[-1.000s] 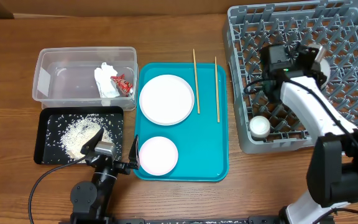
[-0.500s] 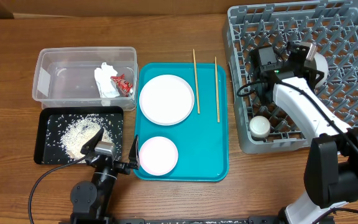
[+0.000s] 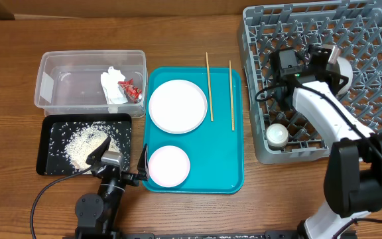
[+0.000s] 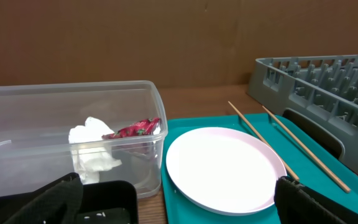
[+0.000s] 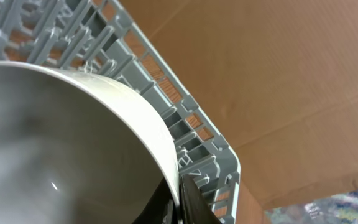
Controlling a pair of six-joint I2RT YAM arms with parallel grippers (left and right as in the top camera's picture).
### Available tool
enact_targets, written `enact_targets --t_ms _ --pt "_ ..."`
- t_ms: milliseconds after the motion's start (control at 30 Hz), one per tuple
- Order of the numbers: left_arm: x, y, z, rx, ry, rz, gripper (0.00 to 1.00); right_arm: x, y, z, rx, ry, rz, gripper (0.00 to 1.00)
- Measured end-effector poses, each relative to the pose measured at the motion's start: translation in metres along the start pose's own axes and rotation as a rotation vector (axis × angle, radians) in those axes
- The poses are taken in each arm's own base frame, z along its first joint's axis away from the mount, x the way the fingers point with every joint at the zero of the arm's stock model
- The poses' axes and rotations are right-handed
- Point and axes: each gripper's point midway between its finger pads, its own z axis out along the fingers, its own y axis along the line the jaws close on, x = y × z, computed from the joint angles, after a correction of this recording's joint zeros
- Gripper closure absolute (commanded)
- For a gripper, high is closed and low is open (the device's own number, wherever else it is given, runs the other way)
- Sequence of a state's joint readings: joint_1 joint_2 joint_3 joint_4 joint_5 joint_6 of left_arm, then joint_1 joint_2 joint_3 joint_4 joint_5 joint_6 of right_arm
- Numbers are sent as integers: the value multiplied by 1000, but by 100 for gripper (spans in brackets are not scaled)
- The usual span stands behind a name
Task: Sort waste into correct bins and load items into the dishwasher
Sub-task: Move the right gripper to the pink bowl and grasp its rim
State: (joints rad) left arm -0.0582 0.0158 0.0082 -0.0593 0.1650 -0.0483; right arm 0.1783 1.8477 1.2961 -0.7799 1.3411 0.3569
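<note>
Pinching the rim of the white bowl (image 5: pixel 73 137) with the right gripper (image 5: pixel 178 200), we seat it among the dish rack (image 3: pixel 377 33) pegs for support; the left gripper (image 3: pixel 119 159) rests, jaws spread.

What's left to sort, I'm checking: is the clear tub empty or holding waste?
Holding waste: the white tissue and red-and-white wrapper lie inside the clear tub at the end beside the teal tray.
</note>
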Motion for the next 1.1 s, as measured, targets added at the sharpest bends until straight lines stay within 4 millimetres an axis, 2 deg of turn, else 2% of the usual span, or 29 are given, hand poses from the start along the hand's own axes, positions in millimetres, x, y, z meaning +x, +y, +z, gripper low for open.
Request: enact_targets --t_ms 167,400,467,500,567,700,867,967,1100 --pt "0 0 0 0 0 0 0 1 5 -2 10 -12 -45 96" --pt "0 0 0 0 0 0 0 1 11 -19 -10 -42 -109 95" --pt "0 0 0 0 0 0 0 2 13 -24 -14 -53 -131 86" --pt "0 0 0 0 0 0 0 2 15 -27 -21 -57 -138 78" --pt "0 0 0 0 0 0 0 3 21 -38 -44 -75 -161 67" --pt "0 0 0 0 0 0 0 2 35 -66 -99 -127 -201 58" --pt "0 0 0 0 0 0 0 7 48 -101 -177 -174 -279 57" --pt "0 0 0 0 0 0 0 15 61 -126 -306 -143 -327 56" --pt "0 0 0 0 0 0 0 40 83 -162 -595 31 -360 50"
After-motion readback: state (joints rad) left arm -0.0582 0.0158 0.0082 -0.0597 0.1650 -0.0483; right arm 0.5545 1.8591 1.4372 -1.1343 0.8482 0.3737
